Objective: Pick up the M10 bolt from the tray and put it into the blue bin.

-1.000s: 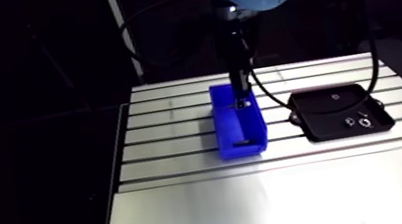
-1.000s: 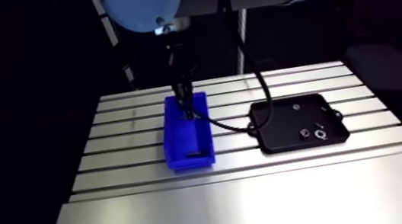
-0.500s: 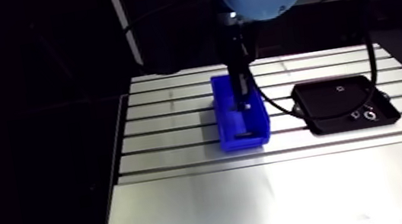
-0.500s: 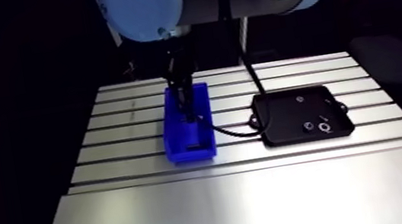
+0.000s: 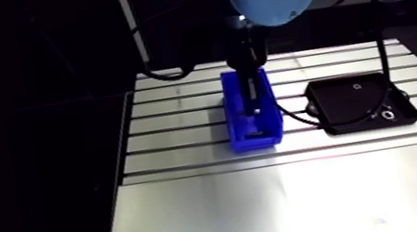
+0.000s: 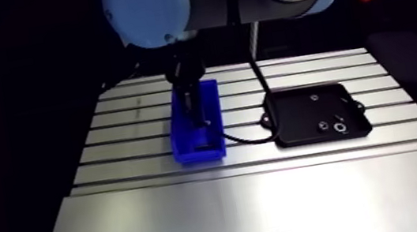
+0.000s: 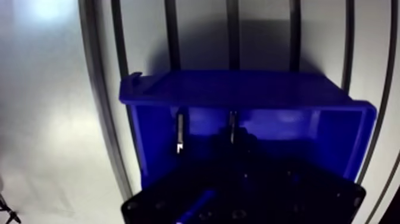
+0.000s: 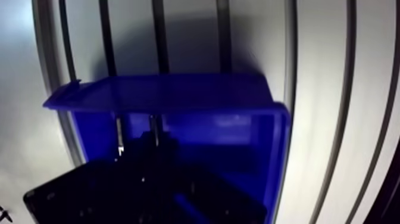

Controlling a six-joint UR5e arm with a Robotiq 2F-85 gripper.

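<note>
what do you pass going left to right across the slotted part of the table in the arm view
bare table → blue bin → black tray

Blue bin (image 6: 182, 138) upright, black tray (image 6: 301, 123) beside (apart)

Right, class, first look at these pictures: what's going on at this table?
The robot arm has its gripper lowered inside the blue bin, which stands on the slotted table. The black tray lies apart from the bin, with a few small parts on it. A dark bolt can be made out lying in the bin.
</note>
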